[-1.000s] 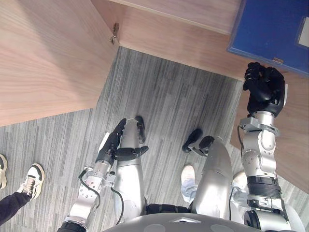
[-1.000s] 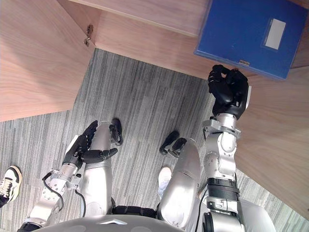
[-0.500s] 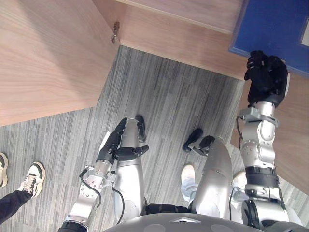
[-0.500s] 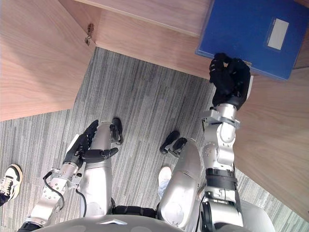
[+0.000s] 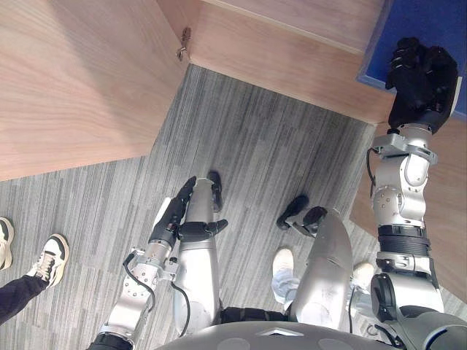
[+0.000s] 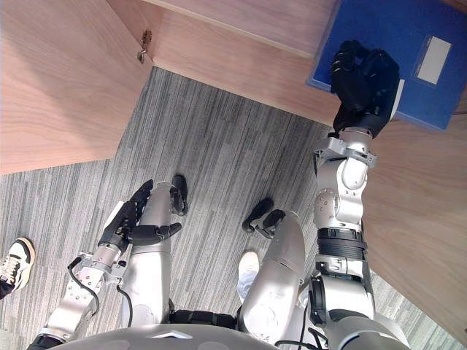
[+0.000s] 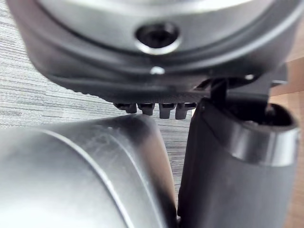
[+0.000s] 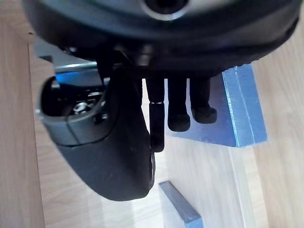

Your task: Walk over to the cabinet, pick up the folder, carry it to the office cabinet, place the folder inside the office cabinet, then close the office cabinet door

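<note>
Placing step: the right hand (image 6: 365,79) hovers over the near edge of the flat blue folder (image 6: 379,22), which lies at 1 o'clock in the light wooden cabinet (image 6: 423,197). Its fingers are curled and hold nothing. The left hand (image 6: 125,221) hangs relaxed and empty at 7 o'clock. The next move probably calls for drawing back the right hand and closing the cabinet door.

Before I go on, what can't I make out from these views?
- Contact between right hand and blue folder: in both eye views the hand covers that edge.
- Folder's full extent: cut off by the left eye view's top and right edges.
- Second blue piece: right wrist view, cut by the frame edge; unidentifiable.
- Person: a shoe shows, the rest is cut off at the left edge.
</note>
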Robot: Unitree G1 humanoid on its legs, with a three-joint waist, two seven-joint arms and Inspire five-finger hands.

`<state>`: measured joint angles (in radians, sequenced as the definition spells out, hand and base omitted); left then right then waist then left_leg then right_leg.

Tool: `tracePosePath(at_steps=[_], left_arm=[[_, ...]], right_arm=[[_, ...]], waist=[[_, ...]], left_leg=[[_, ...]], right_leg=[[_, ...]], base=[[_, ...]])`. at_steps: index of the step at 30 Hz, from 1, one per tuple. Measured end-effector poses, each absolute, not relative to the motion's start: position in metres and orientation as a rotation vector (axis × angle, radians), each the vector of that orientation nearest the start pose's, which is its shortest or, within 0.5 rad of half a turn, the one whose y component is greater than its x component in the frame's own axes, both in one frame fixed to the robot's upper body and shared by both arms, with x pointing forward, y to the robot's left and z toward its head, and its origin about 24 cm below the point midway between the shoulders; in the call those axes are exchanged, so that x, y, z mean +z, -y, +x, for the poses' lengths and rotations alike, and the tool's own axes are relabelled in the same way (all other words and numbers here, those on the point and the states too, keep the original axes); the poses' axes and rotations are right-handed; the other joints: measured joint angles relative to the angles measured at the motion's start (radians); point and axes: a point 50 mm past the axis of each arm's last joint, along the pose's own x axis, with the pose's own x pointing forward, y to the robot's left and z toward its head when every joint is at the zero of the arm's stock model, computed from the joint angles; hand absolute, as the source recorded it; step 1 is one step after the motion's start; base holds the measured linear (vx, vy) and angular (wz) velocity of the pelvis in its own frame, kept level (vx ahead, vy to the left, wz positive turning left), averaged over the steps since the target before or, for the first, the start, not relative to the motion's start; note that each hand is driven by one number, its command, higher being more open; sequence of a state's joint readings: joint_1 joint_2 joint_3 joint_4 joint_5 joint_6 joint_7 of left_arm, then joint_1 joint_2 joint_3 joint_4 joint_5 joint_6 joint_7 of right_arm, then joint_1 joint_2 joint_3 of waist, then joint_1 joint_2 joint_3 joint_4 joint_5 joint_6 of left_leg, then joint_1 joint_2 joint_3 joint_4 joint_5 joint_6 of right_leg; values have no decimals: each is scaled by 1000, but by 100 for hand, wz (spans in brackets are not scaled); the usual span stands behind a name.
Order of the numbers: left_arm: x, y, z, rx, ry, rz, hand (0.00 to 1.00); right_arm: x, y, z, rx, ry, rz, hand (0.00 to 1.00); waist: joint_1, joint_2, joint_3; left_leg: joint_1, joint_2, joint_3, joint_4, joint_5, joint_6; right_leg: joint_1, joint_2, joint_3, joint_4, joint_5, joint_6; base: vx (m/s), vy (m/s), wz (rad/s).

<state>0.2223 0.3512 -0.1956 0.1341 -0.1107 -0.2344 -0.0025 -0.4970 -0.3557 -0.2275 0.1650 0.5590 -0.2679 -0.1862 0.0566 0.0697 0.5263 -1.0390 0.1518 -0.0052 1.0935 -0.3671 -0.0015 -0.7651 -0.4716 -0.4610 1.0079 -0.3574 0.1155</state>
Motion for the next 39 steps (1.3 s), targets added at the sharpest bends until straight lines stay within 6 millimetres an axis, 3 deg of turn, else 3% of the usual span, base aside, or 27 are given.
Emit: tracePosePath(at_steps=[14,23,30,39], left_arm=[[-12,-185,194,-164,-161,212,100],[-11,-185,194,-163,-160,212,100],[-11,-187,194,-153,-160,214,100],[-9,-188,195,-150,-153,215,100]], right_arm=[[192,256,312,-301,643,326,0],[167,274,296,-382,589,322,0],[151,265,286,-394,572,390,0],[158,263,289,-378,595,399,0]], waist=[[13,1,0],[14,1,0],[11,1,0],[7,1,0]], left_leg=[[0,-1,1,-1,0,0],[-2,2,1,5,-2,0],[-8,16,0,13,-8,-1],[-21,16,3,13,-8,-1]], right_leg=[[-2,-1,1,0,0,0],[-2,2,3,0,0,0],[-7,17,5,-8,5,0],[-23,18,10,-11,12,2]], base=[[0,0,0],[0,0,0],[0,4,-5],[0,1,-1]])
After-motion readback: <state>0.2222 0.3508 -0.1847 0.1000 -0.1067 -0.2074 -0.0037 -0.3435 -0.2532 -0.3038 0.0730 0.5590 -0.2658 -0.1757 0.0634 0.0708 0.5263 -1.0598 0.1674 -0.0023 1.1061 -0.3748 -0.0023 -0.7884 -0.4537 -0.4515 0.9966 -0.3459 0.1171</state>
